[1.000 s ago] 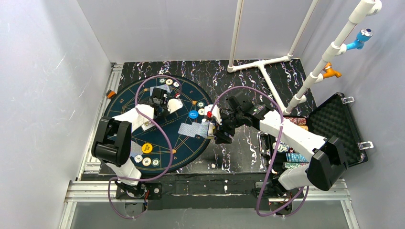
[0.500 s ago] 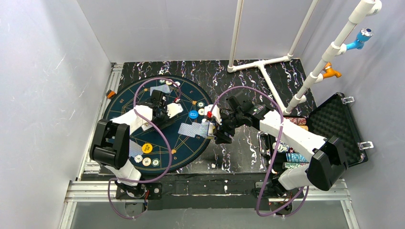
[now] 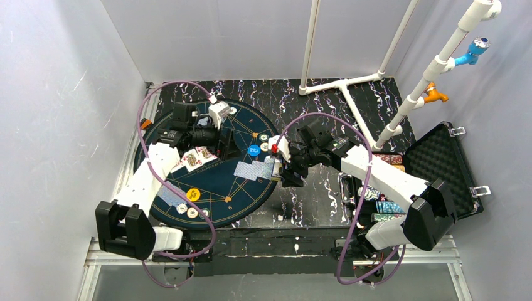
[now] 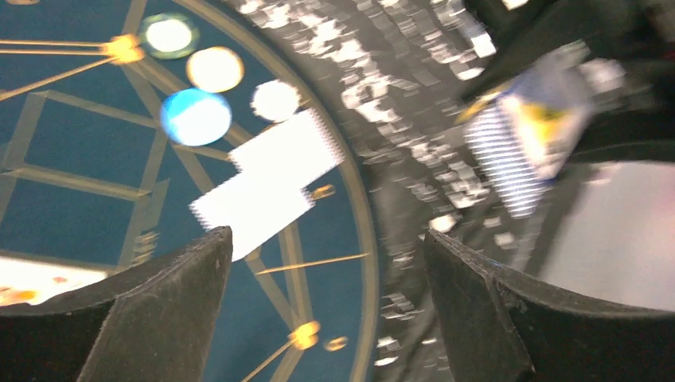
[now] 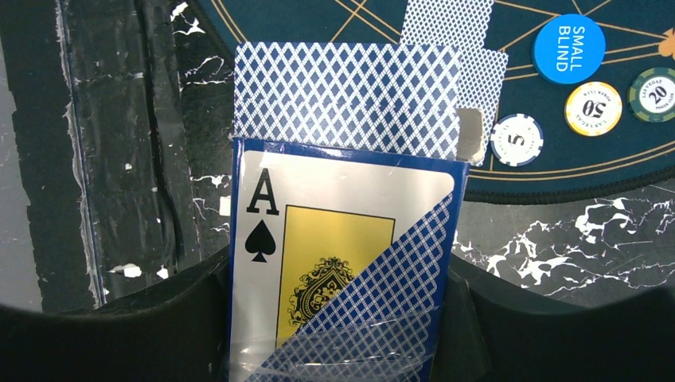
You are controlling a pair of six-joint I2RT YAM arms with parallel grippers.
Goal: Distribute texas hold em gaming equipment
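Observation:
My left gripper (image 3: 229, 148) hangs over the round blue mat (image 3: 244, 188), open and empty; its blurred wrist view shows the fingers (image 4: 159, 310) wide apart above the mat. Two face-up cards (image 3: 197, 155) lie just left of it. My right gripper (image 5: 342, 318) is shut on an ace-of-spades card box (image 5: 334, 263) with blue-backed cards (image 5: 350, 95) sticking out, at the mat's right edge (image 3: 283, 168). Face-down cards (image 3: 250, 169) lie beside it. Close by are the blue small-blind disc (image 5: 568, 48) and three chips (image 5: 593, 108). A yellow disc (image 3: 193, 194) and chips (image 3: 191, 212) sit near the mat's front.
The black foam-lined case (image 3: 445, 169) stands open at the right, with chip stacks (image 3: 386, 204) in front of it. A white pipe frame (image 3: 342, 84) crosses the back of the marbled table. Purple cables loop over both arms.
My left gripper has opened and its arm has stretched out toward the back left. Two face-up cards now show on the mat. The right arm has not moved.

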